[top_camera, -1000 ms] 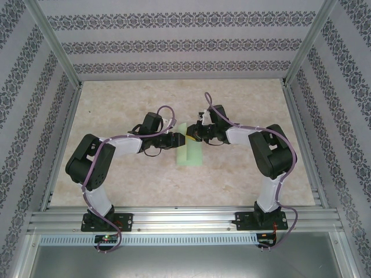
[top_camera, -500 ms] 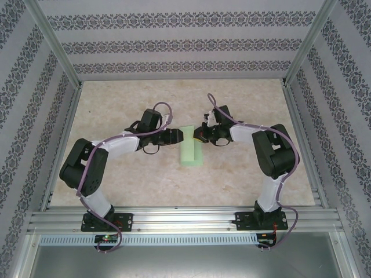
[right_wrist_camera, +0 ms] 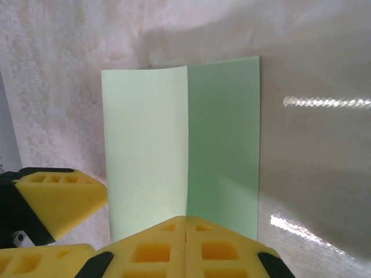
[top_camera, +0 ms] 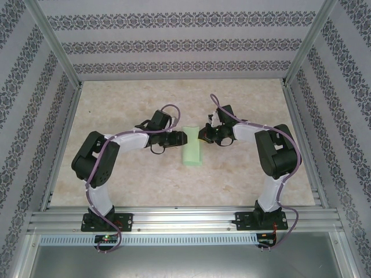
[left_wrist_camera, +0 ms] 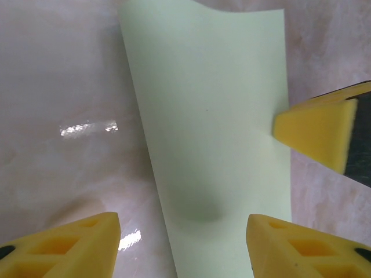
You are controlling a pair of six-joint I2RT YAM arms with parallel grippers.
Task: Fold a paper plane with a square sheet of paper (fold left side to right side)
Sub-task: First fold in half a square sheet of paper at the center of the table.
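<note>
The sheet of paper [top_camera: 191, 152] lies on the table as a narrow pale green folded strip. Seen from the left wrist, the sheet of paper [left_wrist_camera: 208, 116] has a slight dent near my fingers and its far edge curls a little. My left gripper [top_camera: 181, 138] is open at the strip's left edge, and in its own view the left gripper [left_wrist_camera: 182, 246] straddles the strip's near end without touching it. My right gripper [top_camera: 203, 135] is shut at the strip's right edge. The right gripper [right_wrist_camera: 185, 223] rests its closed tips over the sheet of paper [right_wrist_camera: 151, 145], in line with the paper's centre line.
The marble-patterned table [top_camera: 127, 98] is walled in by patterned panels and an aluminium frame [top_camera: 55, 49]. The right gripper's yellow fingertip [left_wrist_camera: 316, 130] touches the paper's right edge in the left wrist view. A left fingertip [right_wrist_camera: 58, 200] sits just left of the strip.
My left gripper opened and stayed at the paper's left edge. The paper went from a wider, partly lifted shape to a narrow flat strip. The right gripper stayed shut and shifted slightly right.
</note>
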